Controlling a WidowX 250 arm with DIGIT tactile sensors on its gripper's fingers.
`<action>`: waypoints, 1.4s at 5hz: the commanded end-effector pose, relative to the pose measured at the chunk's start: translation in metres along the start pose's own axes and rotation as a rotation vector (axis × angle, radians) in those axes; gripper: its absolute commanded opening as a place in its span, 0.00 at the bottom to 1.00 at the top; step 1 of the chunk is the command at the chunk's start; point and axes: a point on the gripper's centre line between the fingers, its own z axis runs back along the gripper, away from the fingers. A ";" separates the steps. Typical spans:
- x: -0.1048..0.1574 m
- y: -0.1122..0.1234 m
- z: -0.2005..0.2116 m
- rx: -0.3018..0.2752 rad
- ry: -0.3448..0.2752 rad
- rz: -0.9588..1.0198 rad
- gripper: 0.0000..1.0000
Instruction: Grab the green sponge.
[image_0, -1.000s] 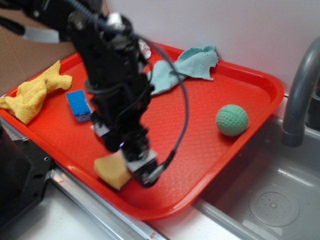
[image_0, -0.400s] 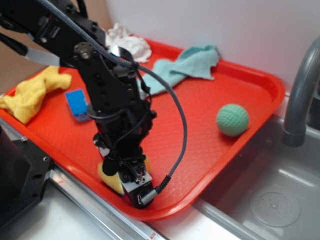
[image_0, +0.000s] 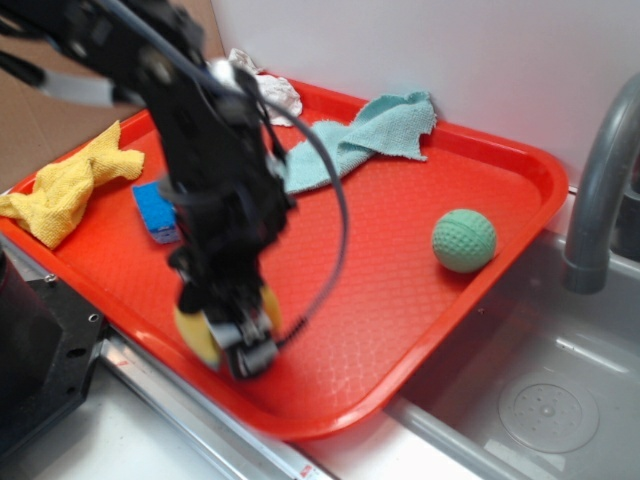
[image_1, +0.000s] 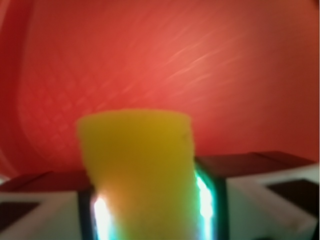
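the tool (image_0: 240, 335) is pinching the green sponge (image_0: 200, 330) near the front edge of the red tray (image_0: 520, 170), and the wrist view shows that sponge (image_1: 137, 170) squeezed between both fingers; the green sponge shows in both views. a blue sponge (image_0: 155, 212), a yellow cloth (image_0: 70, 185), a teal cloth (image_0: 370, 135) and a pale green ball (image_0: 464, 240) also lie on the tray; the sink (image_0: 540, 390) sits at the desk's right side.
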 end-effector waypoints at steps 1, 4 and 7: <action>-0.012 0.058 0.112 -0.073 -0.112 0.258 0.00; -0.002 0.116 0.181 0.209 -0.205 0.379 0.00; 0.015 0.120 0.169 0.266 -0.176 0.381 0.00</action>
